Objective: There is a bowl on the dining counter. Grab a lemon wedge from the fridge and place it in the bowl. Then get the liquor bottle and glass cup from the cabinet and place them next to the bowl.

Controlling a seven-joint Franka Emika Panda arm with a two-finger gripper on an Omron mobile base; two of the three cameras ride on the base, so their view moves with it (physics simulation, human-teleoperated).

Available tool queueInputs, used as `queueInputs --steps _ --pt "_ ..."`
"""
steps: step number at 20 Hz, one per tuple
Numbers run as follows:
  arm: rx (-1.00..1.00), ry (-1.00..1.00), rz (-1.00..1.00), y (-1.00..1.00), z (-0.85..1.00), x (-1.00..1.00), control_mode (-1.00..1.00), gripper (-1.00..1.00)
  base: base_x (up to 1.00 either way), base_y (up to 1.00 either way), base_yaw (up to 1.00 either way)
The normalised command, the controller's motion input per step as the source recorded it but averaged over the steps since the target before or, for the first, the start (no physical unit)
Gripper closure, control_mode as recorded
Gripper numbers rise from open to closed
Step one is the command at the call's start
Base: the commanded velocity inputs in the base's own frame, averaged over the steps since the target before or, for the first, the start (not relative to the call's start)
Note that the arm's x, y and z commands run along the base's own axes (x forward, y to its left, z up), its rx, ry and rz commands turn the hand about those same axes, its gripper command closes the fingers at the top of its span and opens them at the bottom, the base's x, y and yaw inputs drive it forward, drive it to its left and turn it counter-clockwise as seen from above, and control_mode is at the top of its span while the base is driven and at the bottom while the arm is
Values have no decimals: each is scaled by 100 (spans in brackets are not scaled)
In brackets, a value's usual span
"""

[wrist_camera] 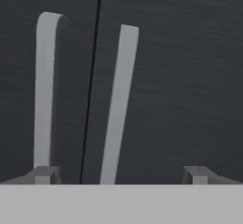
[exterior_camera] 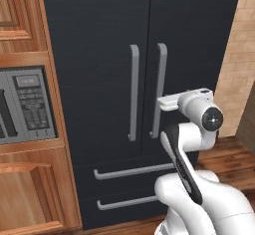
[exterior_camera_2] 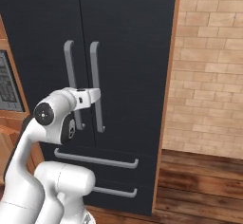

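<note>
Warm brick wall (exterior_camera_2: 209, 76) and reddish wood panelling (exterior_camera: 20, 20) frame the tall black fridge (exterior_camera: 99, 55), both upper doors shut, with two drawers below; the two-finger gripper (wrist_camera: 121, 174) faces those doors with its jaws spread wide and nothing between them; in the hand view the right door's long grey bar handle (wrist_camera: 118, 104) rises between the fingertips (wrist_camera: 45, 173), nearer the left one, while the left door's matching handle (wrist_camera: 45, 85) stands just above that left tip; whether any pad touches the bar I cannot tell. From the base views the white hand (exterior_camera: 172, 102) sits at the lower part of the right handle; behind it the white arm (exterior_camera: 199, 129) folds back toward the base. Left of the fridge a grey microwave (exterior_camera: 25, 104) sits in the wooden surround. By my reckoning the job has barely begun: the fridge is unopened, the lemon wedge is presumably inside, and the bowl, bottle and cup all remain to be dealt with.
</note>
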Motion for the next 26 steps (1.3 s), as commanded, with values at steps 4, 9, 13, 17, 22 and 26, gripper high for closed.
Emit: queueInputs --steps 4,9,13,17,22,26 --pt "1 -14 0 0 -13 0 -100 -100 0 0 0" --pt "5 -5 0 0 -2 3 -100 -100 0 0 0" --pt "8 -1 8 0 0 14 -100 -100 0 0 0" --pt "9 -2 21 0 0 25 -100 -100 0 0 0" --pt "8 -4 18 0 0 33 -100 -100 0 0 0" --pt "0 -4 1 0 0 19 -100 -100 0 0 0"
